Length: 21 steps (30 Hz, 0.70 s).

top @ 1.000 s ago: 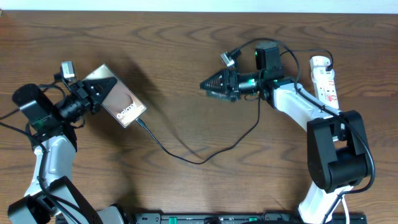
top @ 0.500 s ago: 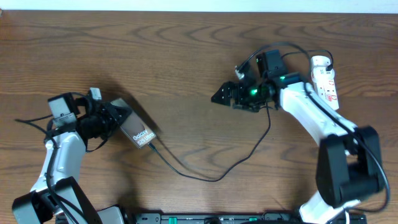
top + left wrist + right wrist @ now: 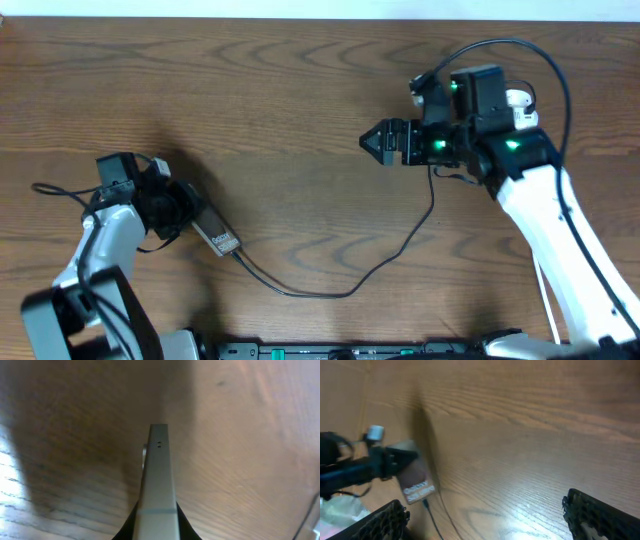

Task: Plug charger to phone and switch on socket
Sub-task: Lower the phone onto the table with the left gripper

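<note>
Now my left claw point(image 3: 188, 213) is clenched on the phone point(image 3: 218, 238), gripping it by its flat faces at the table's point(image 3: 300, 60) left front, with the black cable point(image 3: 330, 292) meeting its lettered end. My right claw point(image 3: 380, 142) hangs released and empty, the power strip point(image 3: 517, 98) mostly hidden behind that arm. If I tilt or drag the phone, the cable's tip could tug loose.

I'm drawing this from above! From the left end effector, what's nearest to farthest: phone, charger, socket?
1. phone: held in the left end effector, lower left.
2. charger: meets the phone's end, trails right.
3. socket: far upper right, mostly hidden by the right arm.
</note>
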{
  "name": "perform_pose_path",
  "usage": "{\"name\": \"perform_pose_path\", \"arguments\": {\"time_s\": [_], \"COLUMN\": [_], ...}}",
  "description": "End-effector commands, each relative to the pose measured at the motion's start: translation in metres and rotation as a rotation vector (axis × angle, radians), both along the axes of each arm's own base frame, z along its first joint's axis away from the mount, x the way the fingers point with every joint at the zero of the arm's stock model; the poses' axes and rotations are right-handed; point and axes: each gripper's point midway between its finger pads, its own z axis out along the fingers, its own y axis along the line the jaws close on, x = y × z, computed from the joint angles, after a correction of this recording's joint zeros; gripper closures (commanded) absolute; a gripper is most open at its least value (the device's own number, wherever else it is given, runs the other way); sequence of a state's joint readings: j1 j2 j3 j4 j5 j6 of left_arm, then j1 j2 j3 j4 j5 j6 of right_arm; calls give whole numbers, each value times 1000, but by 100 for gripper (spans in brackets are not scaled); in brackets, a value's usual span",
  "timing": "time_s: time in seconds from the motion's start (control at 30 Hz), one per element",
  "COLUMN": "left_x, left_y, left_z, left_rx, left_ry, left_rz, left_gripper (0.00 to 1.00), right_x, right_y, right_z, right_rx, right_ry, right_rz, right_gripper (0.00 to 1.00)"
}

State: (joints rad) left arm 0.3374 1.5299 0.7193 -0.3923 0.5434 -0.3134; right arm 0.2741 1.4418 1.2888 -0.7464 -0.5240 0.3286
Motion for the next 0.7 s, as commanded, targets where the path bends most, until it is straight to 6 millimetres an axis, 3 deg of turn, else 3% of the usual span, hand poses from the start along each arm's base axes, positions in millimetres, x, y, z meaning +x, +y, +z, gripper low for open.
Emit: {"name": "perform_pose_path", "arguments": {"time_s": [0.0, 0.17, 0.5, 0.67], "left_x": [-2, -5, -5, -9], "left_y": [0, 0, -1, -2], "left_z": [-13, -22, -22, -23], "left_rx": [2, -8, -8, -14], "left_ry": [46, 74, 74, 92], "left_rz": [-15, -16, -16, -16], "left_gripper": [93, 93, 92, 83], "right_x": [-4, -11, -12, -12], "right_y": [-10, -23, -25, -25], "right_z": [26, 31, 28, 28], "right_rx": [-26, -77, -87, -90], "right_ry": [-88, -103, -91, -91], "right_rz": [-25, -70, -74, -76], "right_gripper": [1, 1, 1, 1]}}
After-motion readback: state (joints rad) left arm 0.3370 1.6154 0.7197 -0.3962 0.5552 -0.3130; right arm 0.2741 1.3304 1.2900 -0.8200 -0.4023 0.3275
